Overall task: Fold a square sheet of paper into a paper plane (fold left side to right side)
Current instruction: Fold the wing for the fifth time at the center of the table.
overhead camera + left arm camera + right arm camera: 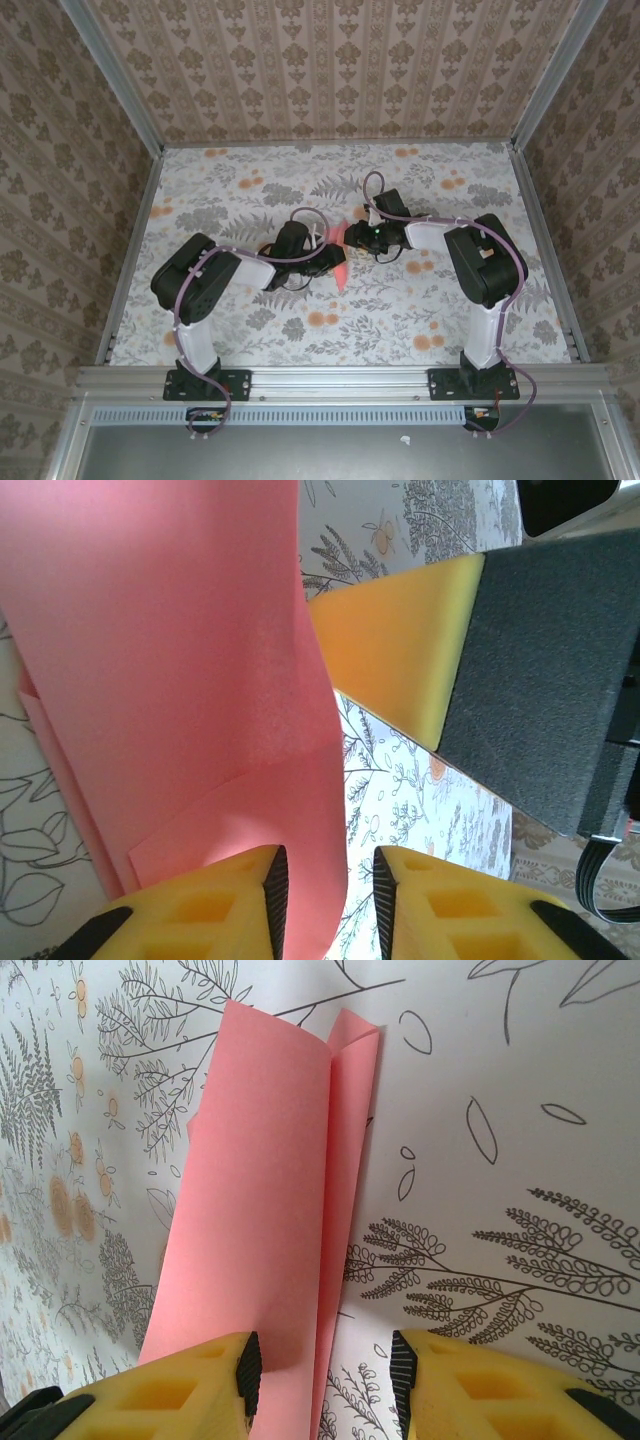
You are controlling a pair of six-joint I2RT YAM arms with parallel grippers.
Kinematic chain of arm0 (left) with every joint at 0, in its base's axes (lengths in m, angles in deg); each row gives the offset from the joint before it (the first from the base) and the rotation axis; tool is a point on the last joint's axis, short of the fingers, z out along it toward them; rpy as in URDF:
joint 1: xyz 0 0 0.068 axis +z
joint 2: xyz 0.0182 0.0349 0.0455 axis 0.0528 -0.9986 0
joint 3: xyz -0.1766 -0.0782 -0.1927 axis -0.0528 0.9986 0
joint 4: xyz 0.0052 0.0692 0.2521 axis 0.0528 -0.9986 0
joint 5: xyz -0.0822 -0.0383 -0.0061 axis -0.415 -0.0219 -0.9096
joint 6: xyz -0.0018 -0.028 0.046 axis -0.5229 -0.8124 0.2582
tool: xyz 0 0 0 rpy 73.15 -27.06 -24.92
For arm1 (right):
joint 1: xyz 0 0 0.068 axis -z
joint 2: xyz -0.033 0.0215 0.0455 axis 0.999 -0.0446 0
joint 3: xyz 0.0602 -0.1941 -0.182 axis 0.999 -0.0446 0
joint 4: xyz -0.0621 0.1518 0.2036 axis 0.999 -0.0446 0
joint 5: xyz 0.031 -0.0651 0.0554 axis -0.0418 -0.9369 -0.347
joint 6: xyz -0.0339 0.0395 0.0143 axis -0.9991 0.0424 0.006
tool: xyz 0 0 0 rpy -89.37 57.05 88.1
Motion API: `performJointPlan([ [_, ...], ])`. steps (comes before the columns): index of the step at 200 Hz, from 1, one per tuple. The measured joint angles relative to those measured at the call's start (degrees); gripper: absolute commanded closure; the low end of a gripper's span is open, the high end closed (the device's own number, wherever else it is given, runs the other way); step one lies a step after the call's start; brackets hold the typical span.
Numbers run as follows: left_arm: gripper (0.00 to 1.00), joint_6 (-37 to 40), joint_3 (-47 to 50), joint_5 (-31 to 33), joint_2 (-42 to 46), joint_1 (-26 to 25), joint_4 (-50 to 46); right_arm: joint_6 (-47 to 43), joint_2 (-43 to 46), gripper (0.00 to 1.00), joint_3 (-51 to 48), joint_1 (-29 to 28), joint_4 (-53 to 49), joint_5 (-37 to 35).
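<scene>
Paper plane [265, 1210], folded narrow, lies on floral table [520, 1110] btwn my grippers. Right gripper [325, 1375] straddles its end, jaws part-open, gripping nothing, prob. to steady it. Left gripper [328, 895]: jaws apart, raised flap loose in gap.

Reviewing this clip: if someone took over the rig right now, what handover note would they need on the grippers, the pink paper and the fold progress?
Left gripper: jaws open, with a raised flap of the pink paper running up through the gap. Nothing is clamped.
Right gripper: jaws open, poised over one end of the paper, not gripping.
Paper: middle of the table, between the two grippers.
Done: folded into a long narrow shape with a centre crease.
Left: one flap stands curved rather than flat and probably needs pressing down. I can't tell whether further folds remain.
</scene>
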Motion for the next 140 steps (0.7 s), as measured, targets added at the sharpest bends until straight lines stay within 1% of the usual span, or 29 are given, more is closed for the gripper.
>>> performJointPlan([
  [13, 0.64, 0.07, 0.02, 0.00, 0.11, 0.04, -0.09, -0.02, 0.00, 0.58, -0.02, 0.00, -0.02, 0.02],
  [32, 0.58, 0.46, 0.35, 0.00, 1.11, 0.26, -0.35, 0.00, 0.00, 0.58, -0.02, 0.00, -0.02, 0.00],
  [58, 0.51, 1.60, 0.92, 0.07, 4.35, 1.38, -2.97, 0.00, 0.00, 0.58, 0.00, 0.00, -0.02, 0.00],
  [92, 0.51, 2.91, 1.01, 0.02, 7.15, 3.34, -5.81, 0.00, 0.00, 0.58, 0.00, 0.00, -0.02, 0.00],
  [140, 0.51, 3.52, -0.26, -0.13, 6.12, 4.39, -8.26, -0.02, 0.00, 0.58, 0.00, 0.00, -0.04, 0.00],
])
